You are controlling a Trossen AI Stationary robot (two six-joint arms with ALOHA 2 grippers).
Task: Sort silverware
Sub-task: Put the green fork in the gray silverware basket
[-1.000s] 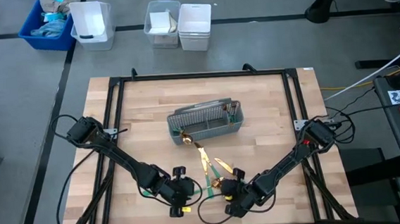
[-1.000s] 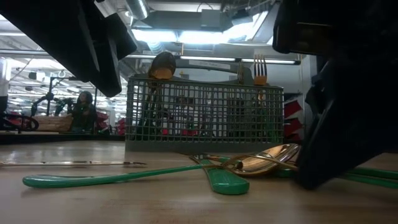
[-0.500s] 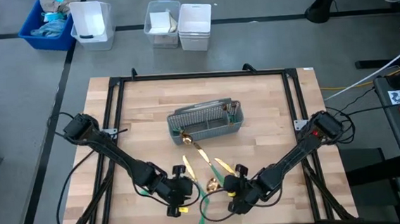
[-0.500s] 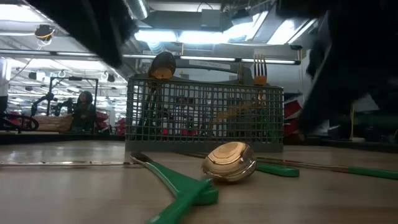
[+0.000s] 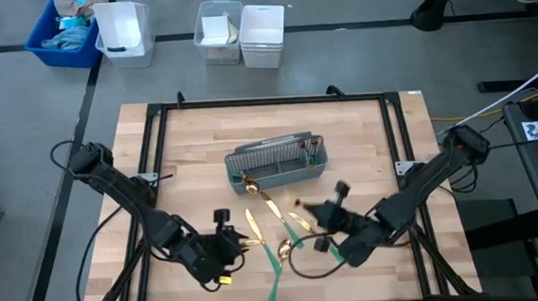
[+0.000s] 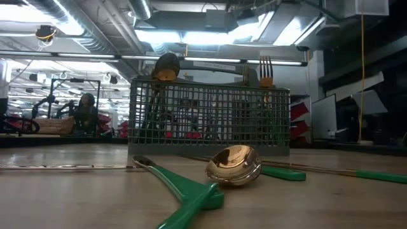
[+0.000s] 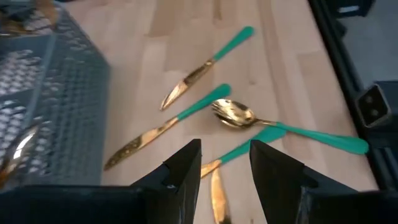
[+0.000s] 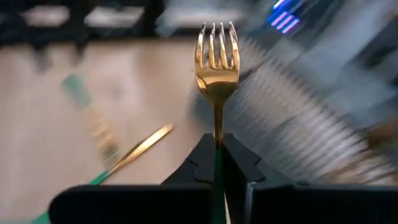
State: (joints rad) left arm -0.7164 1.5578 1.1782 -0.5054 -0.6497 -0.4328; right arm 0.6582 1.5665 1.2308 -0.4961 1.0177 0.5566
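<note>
The silverware (image 5: pixel 274 228) lies scattered on the wooden table near the grey mesh caddy (image 5: pixel 277 161): gold heads, teal handles. The left wrist view shows two knives (image 7: pixel 205 68) and a spoon (image 7: pixel 233 113) flat on the wood. The low view shows that spoon (image 6: pixel 235 165) in front of the caddy (image 6: pixel 210 117), where a fork (image 6: pixel 266 67) and a spoon (image 6: pixel 166 67) stand upright. My left gripper (image 5: pixel 230 240) (image 7: pixel 224 168) hovers open above the pile. My right gripper (image 5: pixel 323 211) (image 8: pixel 217 140) is shut on a fork, near the caddy. My right gripper pinches the fork by the top of its teal handle (image 8: pixel 217 155), just below the gold neck, between its two fingers. The fork lies along the fingers, and its tines (image 8: pixel 217 37) point out past the fingertips. It is lifted clear of the table.
A black frame (image 5: pixel 158 120) borders the table. A blue bin (image 5: pixel 61 32) and white bins (image 5: pixel 123 33) (image 5: pixel 242 34) stand on the floor beyond the far edge. A dark cable (image 5: pixel 306 269) loops near the table's near edge. Bare wood lies left and right of the caddy.
Both grippers have risen off the table and left the low view. My right gripper has carried the fork up and toward the caddy. My left gripper has drifted toward the table's left. The spoon on the table has turned about, and a teal-handled piece has slid toward the near edge.
</note>
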